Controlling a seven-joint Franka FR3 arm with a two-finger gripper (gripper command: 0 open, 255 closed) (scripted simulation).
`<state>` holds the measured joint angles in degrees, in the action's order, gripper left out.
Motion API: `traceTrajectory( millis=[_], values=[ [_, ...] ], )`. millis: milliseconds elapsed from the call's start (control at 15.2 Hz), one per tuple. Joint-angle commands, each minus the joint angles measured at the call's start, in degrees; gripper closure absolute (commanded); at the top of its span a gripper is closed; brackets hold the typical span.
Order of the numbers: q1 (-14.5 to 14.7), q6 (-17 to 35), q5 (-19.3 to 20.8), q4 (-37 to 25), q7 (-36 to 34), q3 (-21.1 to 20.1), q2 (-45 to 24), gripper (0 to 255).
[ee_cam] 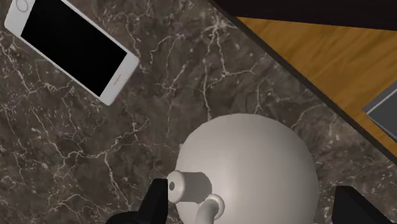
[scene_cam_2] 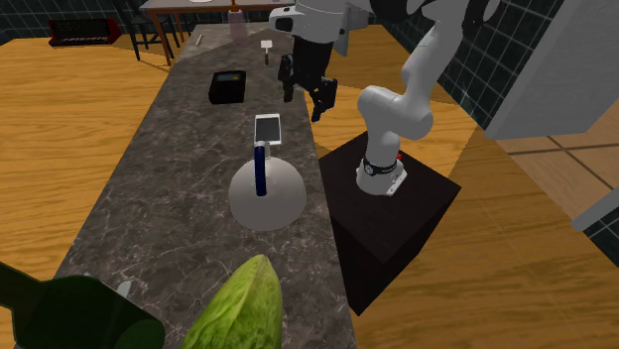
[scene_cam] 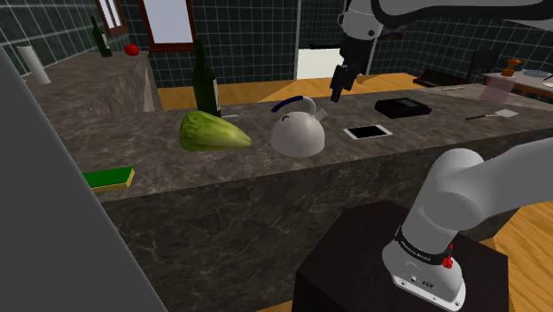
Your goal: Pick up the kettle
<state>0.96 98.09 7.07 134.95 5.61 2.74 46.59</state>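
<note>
Where my fingers (ee_cam: pixel 157 198) stand: spread wide, one on each side of the kettle's dome in my wrist feed, neither touching it.
Gripper (scene_cam: pixel 342 82): hanging in the air above the counter, pointing down; from my second exterior feed (scene_cam_2: pixel 308 97) I see it over the stretch between kettle and phone.
Kettle (scene_cam: pixel 297 131): pale grey dome with a dark blue handle (scene_cam_2: pixel 260 169) arched over the top, upright on the counter, near the edge that faces the stand.
Phone (ee_cam: pixel 70 48): white with a black screen, flat on the counter just beside the kettle.
Black box (scene_cam_2: pixel 228 86): beyond the phone, apart from it.
Green leafy vegetable (scene_cam: pixel 213 133): lying on the kettle's other side, near it.
Bottle (scene_cam: pixel 206 84): dark green, upright behind the vegetable.
Counter (scene_cam: pixel 266 182): dark veined stone, long and narrow, wooden floor on both sides.
</note>
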Motion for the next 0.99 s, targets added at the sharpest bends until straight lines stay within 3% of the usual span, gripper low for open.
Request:
traceTrajectory(
  millis=[0, 264, 528, 594, 924],
  values=[
    [0.0, 0.0, 0.0, 0.0, 0.0, 0.0, 0.0, 0],
    [6.16, -4.78, 3.75, -11.08, 22.8, 6.69, -14.98, 0],
    [11.11, -9.16, 6.66, -21.84, 44.88, 10.14, -29.45, 0],
    [11.48, -9.6, 7.01, -23.03, 47.53, 10.23, -31.12, 0],
    [11.28, -5.83, 7.14, -18.95, 46.88, 10.35, -30.86, 0]
  ],
)
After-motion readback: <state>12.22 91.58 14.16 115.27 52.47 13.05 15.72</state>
